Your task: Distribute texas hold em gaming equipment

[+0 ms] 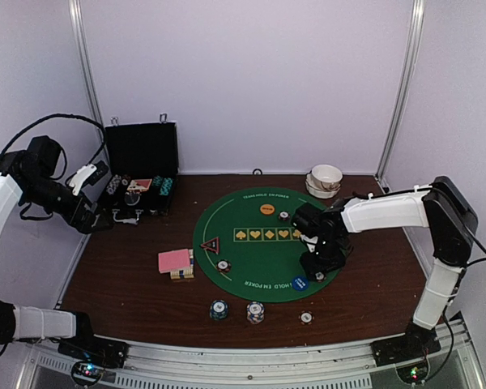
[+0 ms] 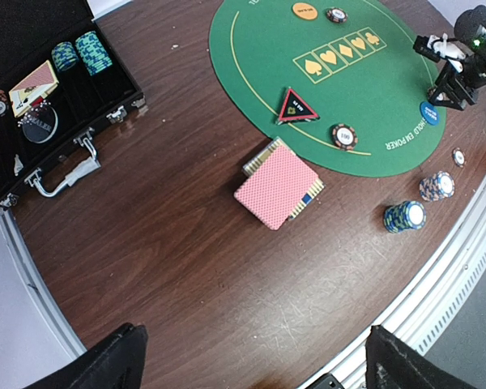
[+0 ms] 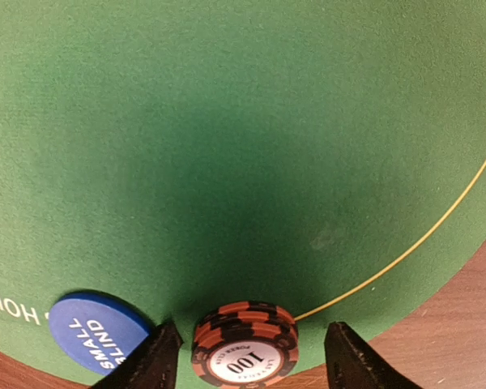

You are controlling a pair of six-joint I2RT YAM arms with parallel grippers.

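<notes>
Right gripper [image 3: 247,361] — jaws parted, straddling a stack of orange-and-black 100 chips [image 3: 245,344] without touching it, a narrow gap on either side. Stack sits at the near rim of the green felt mat [image 3: 227,121], on the yellow border line, just beside the blue small-blind disc [image 3: 97,334]; bare felt beyond. Left gripper [image 2: 255,365] — wide open, empty, raised over the table [image 2: 170,267]. Pink-backed card deck [image 2: 277,186] lies just off the mat; black case [image 2: 32,97] sits at the far left.

Matt felt mat [image 3: 227,121], smooth plastic chip [image 3: 245,340]
</notes>
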